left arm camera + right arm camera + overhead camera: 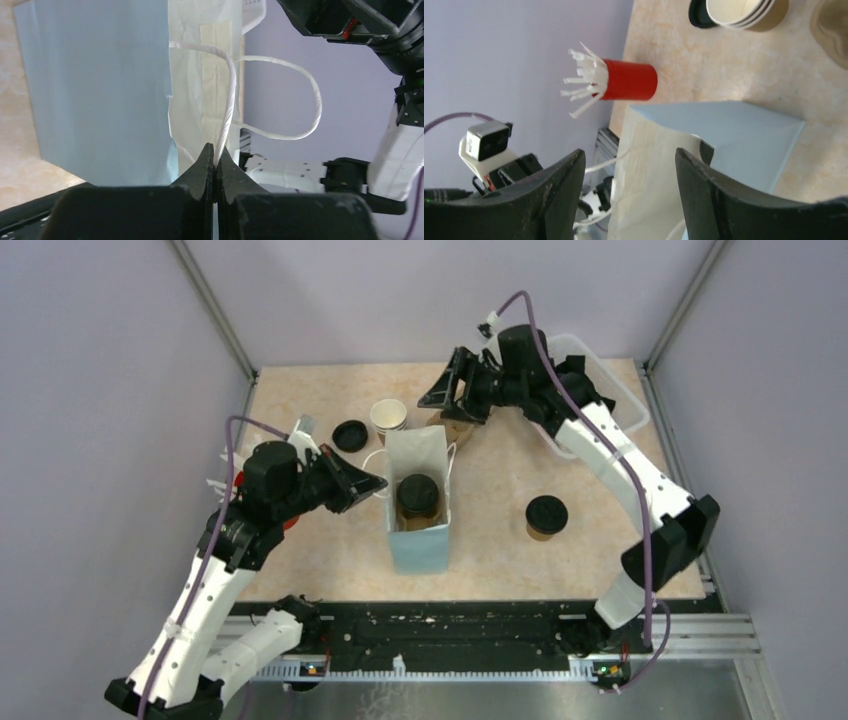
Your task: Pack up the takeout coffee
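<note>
A light blue paper bag (pixel 420 540) stands open at the table's middle with one takeout coffee, a black-lidded cup (pixel 418 495), inside it. A second lidded cup (pixel 546 516) stands on the table to the bag's right. My left gripper (pixel 374 483) is at the bag's left rim, shut on the bag's white cord handle (pixel 230 90), which runs down between the closed fingertips of the left gripper (pixel 215 150). My right gripper (pixel 441 397) hovers behind the bag. In the right wrist view the right gripper (pixel 630 152) is open, with the bag's mouth (pixel 659 165) beyond the gap.
A stack of open paper cups (pixel 388 417) and a loose black lid (pixel 350 435) lie behind the bag on the left. The cardboard carrier (pixel 456 431) sits under my right gripper. A red cup of white sticks (pixel 629 80) stands left of the bag. A white bin (pixel 612 375) is at the back right.
</note>
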Action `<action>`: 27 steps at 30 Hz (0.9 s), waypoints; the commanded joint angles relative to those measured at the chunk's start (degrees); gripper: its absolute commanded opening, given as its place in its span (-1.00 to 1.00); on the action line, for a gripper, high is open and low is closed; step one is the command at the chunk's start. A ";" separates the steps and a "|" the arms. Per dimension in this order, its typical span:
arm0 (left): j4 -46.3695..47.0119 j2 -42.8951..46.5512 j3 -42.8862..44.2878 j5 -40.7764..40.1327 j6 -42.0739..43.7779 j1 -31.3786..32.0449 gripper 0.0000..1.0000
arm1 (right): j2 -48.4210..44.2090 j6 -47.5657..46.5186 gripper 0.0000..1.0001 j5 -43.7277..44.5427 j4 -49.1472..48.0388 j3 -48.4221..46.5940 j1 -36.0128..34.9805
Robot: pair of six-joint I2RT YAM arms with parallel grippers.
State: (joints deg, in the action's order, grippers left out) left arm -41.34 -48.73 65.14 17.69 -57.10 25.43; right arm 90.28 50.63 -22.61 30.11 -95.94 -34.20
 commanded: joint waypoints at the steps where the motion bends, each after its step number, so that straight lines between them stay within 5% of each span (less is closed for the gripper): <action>1: 9.18 6.64 -5.35 -2.42 -12.92 0.01 -1.00 | 6.30 -16.92 0.39 1.68 26.29 -21.13 0.32; 6: 9.56 7.68 -7.39 -3.41 -14.06 0.03 -1.00 | 7.50 -23.26 0.64 13.67 50.06 -38.56 -3.93; 10: 7.87 6.46 -5.60 -3.67 -11.61 0.01 -1.00 | 3.10 -18.02 0.83 20.90 49.55 -31.47 -12.09; 14: 6.69 5.49 -3.98 -4.12 -9.54 0.05 -1.00 | 1.44 -13.68 0.77 29.62 47.69 -28.83 -19.72; 19: 5.17 4.61 -3.16 -2.76 -7.50 0.01 -1.00 | 0.20 -14.59 0.29 31.39 42.88 -26.27 -21.79; 21: 2.27 4.90 -2.36 -2.71 -6.27 0.04 -1.00 | -0.68 -16.65 -0.34 30.81 39.06 -23.82 -19.39; 22: 0.83 5.33 -2.16 -3.00 -5.85 0.03 -1.00 | -1.12 -17.49 -0.82 30.10 37.11 -22.49 -17.06; 23: -0.64 6.36 -2.17 -3.29 -5.68 0.05 -1.00 | -1.79 -18.79 -1.00 28.93 34.73 -20.45 -14.41; 27: -1.33 9.90 -5.01 -3.39 -7.15 0.05 -0.98 | -2.31 -24.76 -1.00 11.05 22.09 -13.08 -3.58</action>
State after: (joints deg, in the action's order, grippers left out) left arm -41.06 -42.24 60.75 14.22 -64.75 25.43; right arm 90.48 31.92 1.43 66.08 -113.27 -46.13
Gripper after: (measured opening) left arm 0.017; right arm 0.009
